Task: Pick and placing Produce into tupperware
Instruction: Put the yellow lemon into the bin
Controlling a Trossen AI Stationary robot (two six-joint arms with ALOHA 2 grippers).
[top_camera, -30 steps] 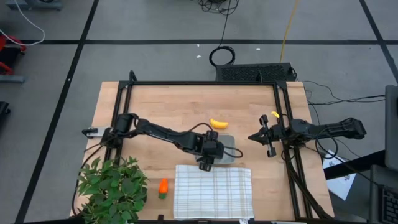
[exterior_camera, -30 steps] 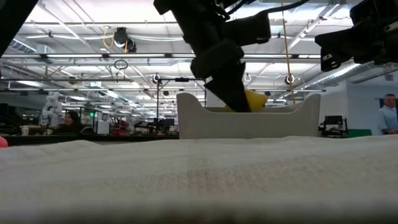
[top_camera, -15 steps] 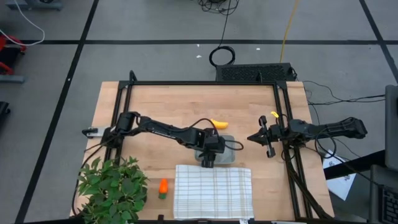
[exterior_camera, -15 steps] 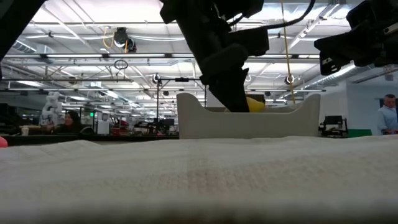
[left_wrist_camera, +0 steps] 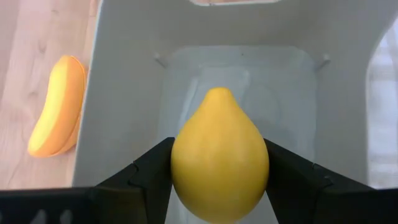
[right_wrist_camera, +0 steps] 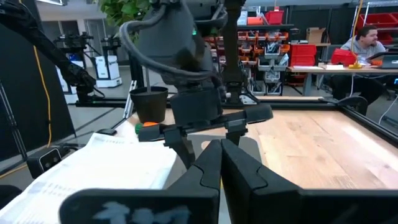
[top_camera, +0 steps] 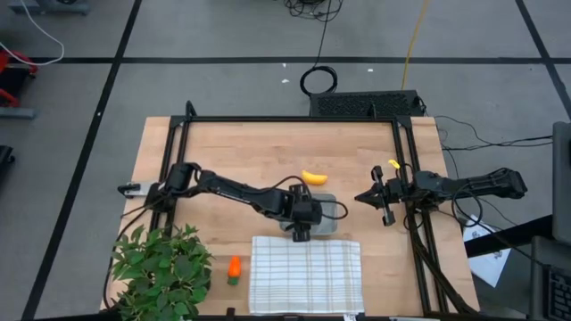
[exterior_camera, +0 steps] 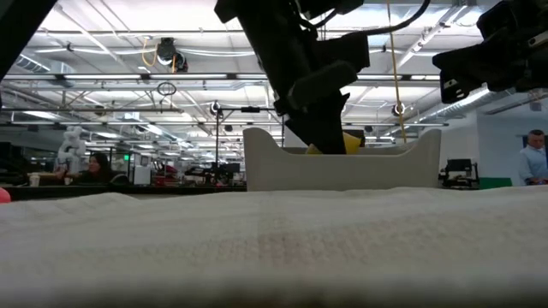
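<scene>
The grey tupperware [top_camera: 323, 217] sits on the wood just beyond the checked cloth; the low view shows its pale wall [exterior_camera: 342, 169]. My left gripper [top_camera: 301, 225] hangs over it, shut on the yellow lemon [left_wrist_camera: 219, 163], which peeks above the rim in the low view [exterior_camera: 351, 141]. The banana [top_camera: 312, 176] lies flat on the table on the far side of the tupperware, and the left wrist view shows the banana [left_wrist_camera: 57, 106] beside the wall. The carrot [top_camera: 234, 267] lies near the plant. My right gripper [top_camera: 368, 196] waits shut to the right, above the table [right_wrist_camera: 221, 155]. My left gripper pinches the lemon across its broad middle [left_wrist_camera: 180, 168], one finger [left_wrist_camera: 149, 171] on each flank. The fingers come from above, slanting down into the tupperware. The lemon's pointed end faces away from the wrist. I cannot tell whether it touches the floor of the tupperware.
The white checked cloth [top_camera: 305, 275] covers the near edge and fills the low view's foreground [exterior_camera: 274, 248]. A leafy plant [top_camera: 161, 267] stands at the near left corner. A black frame rail [top_camera: 285, 119] borders the table. People show in the room beyond.
My left gripper, still shut on the lemon, has sunk a little lower over the tupperware and shifted slightly; less of the lemon shows above the rim in the low view than a second ago.
</scene>
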